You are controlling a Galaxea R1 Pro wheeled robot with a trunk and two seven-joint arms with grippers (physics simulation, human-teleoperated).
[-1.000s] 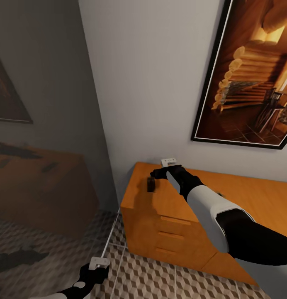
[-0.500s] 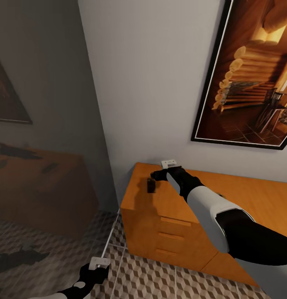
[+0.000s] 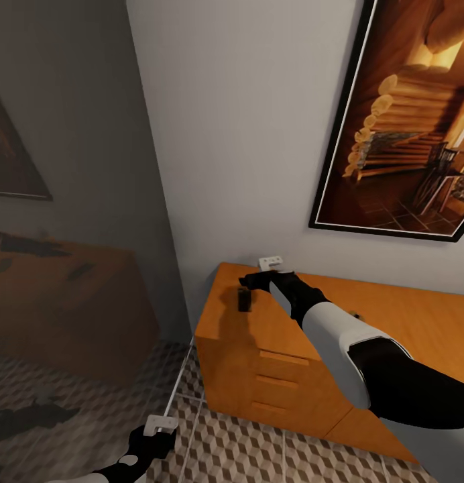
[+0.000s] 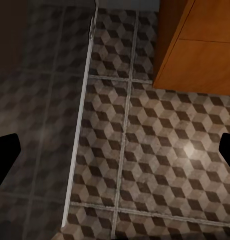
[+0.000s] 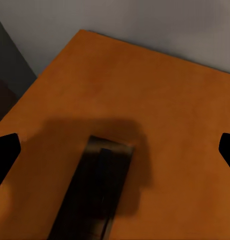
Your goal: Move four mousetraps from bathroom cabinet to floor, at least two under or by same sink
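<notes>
Head view: the right gripper (image 3: 253, 282) hangs over the left end of the cabinet (image 3: 285, 322), just above a small dark mousetrap (image 3: 244, 298) lying on the flat top near the corner. In the right wrist view the same mousetrap (image 5: 100, 190) sits between the two fingers (image 5: 5, 152), whose black tips show at opposite edges of the picture, so the right fingers are spread wide and hold nothing. The trap looks dark and shadowed here, its details hard to make out.

The left gripper (image 3: 155, 436) hangs low over the bathroom floor (image 3: 259, 449) in front of the cabinet. The left wrist view shows its fingers (image 4: 5, 155) wide apart too, with bare cube-patterned tile (image 4: 144, 150) between them.

The main risk I see is the trap's flatness. It is thin and lies flush on the wood, so a descent that stops too high would close on air, while one that goes too low would drive the fingertips into the cabinet top. The trap also lies near the left edge of the cabinet; a glancing push from one finger could slide it off onto the floor, out of control. In the wrist view it lies at an angle between the fingers, so closing without turning the wrist may pinch corners and let it twist free.
</notes>
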